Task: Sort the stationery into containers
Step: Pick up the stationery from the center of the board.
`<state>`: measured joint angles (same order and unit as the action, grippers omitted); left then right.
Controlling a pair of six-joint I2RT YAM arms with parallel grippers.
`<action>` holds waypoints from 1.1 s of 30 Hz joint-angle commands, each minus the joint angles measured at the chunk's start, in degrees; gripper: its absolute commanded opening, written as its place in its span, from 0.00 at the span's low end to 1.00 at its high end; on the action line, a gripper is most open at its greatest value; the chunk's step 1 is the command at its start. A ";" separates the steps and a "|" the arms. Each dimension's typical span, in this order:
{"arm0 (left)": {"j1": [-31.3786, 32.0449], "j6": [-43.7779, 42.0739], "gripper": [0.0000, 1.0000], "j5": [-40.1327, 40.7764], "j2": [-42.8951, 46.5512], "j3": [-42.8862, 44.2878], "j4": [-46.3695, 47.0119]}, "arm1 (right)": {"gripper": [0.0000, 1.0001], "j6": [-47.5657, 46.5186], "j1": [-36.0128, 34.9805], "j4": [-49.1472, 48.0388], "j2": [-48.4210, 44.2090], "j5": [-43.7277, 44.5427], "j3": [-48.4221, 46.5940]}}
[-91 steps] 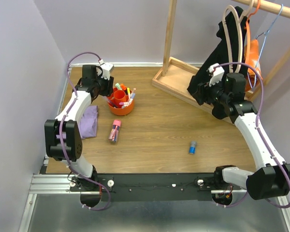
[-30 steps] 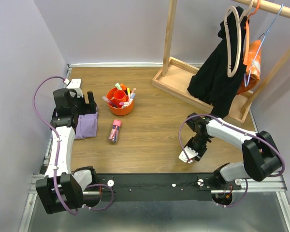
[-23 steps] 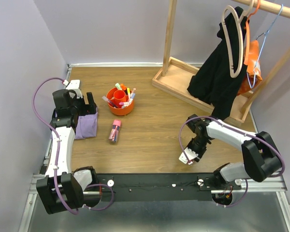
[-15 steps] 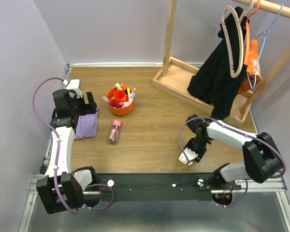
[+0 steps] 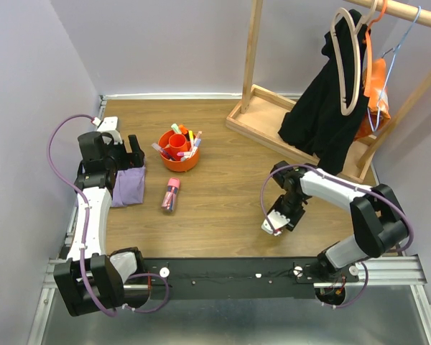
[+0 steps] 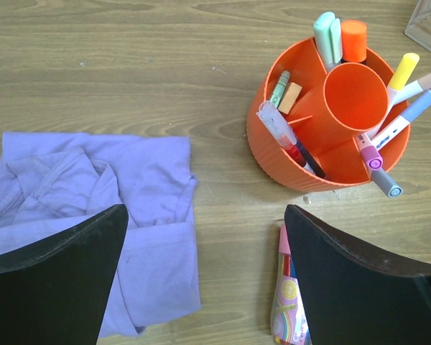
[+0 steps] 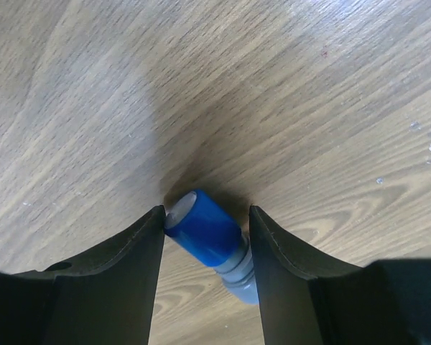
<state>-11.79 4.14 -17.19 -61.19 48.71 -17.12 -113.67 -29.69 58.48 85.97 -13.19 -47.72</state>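
**Right jaws part open around the blue cylinder, left gripper idle**

Your right gripper [image 7: 207, 210] stood partly closed, with its black fingers [image 7: 122, 266] on either side of the small blue cylinder [image 7: 205, 231]. That piece had a bright blue body with a pale rim at one end and a narrower grey stub at the other. It lay slantwise in the gap, low over the wooden table [image 5: 223, 194], towards the front right. You could not tell from the wrist view whether it was clear of the wood.

Your left gripper [image 6: 205, 215] was spread wide and carried nothing. It was poised over the edge of the folded purple cloth [image 6: 93, 187] on the left side. Just beyond it stood the orange tub [image 6: 269, 154], with highlighters and markers upright in the compartments around its central cup [image 6: 352, 93]. A tan eraser [image 6: 290, 98] sat in one compartment. A clear pink-capped tube [image 6: 287, 305] lay on the table just beside the tub.
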 commanded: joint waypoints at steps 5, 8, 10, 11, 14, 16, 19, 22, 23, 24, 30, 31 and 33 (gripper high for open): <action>-0.42 0.60 0.99 -1.53 -0.34 -1.07 1.66 | 0.58 -25.82 -0.37 -3.80 4.20 -1.83 -2.98; -0.42 0.60 0.99 -1.62 -0.68 -1.25 1.74 | 0.58 -25.03 -0.37 -5.13 5.60 -2.89 -4.82; -0.51 0.69 0.99 -1.71 -0.86 -1.25 1.83 | 0.58 -24.41 -0.45 -5.13 7.10 -2.98 -5.97; -0.43 0.78 0.99 -1.62 -1.12 -1.25 1.92 | 0.58 -24.32 -0.54 -4.95 7.54 -2.89 -6.59; -0.42 0.96 0.99 -1.79 -1.39 -1.16 2.27 | 0.58 -24.15 -0.45 -3.38 9.21 -1.40 -9.13; -0.42 1.13 0.99 -1.88 -1.48 -0.98 2.27 | 0.58 -25.02 -0.54 -0.22 10.52 0.27 -11.68; -0.42 1.04 0.99 -1.79 -1.57 -0.98 2.27 | 0.58 -25.20 -0.45 3.13 11.76 1.94 -14.49; -0.42 0.96 0.99 -1.71 -1.74 -1.07 2.27 | 0.58 -25.20 -0.45 2.08 12.81 3.78 -14.59; -0.42 0.96 0.99 -1.71 -1.74 -1.07 2.36 | 0.57 -25.11 -0.54 1.64 13.42 4.05 -14.59; -0.51 0.96 0.99 -1.62 -1.83 -1.07 2.45 | 0.57 -24.76 -0.54 1.20 13.78 4.14 -14.76; -0.42 0.96 0.99 -1.44 -2.09 -1.34 2.54 | 0.56 -25.28 -0.54 -0.99 14.49 1.42 -14.33; -0.51 1.04 0.99 -1.44 -2.09 -1.34 2.54 | 0.56 -25.55 -0.45 -1.17 14.40 0.98 -14.07; -0.60 0.96 0.99 -1.44 -2.36 -1.25 2.71 | 0.54 -26.34 -0.54 -1.70 14.40 0.19 -13.71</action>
<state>-11.90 4.60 -17.65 -63.02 47.86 -15.62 -113.67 -29.74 57.87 99.74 -11.20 -61.69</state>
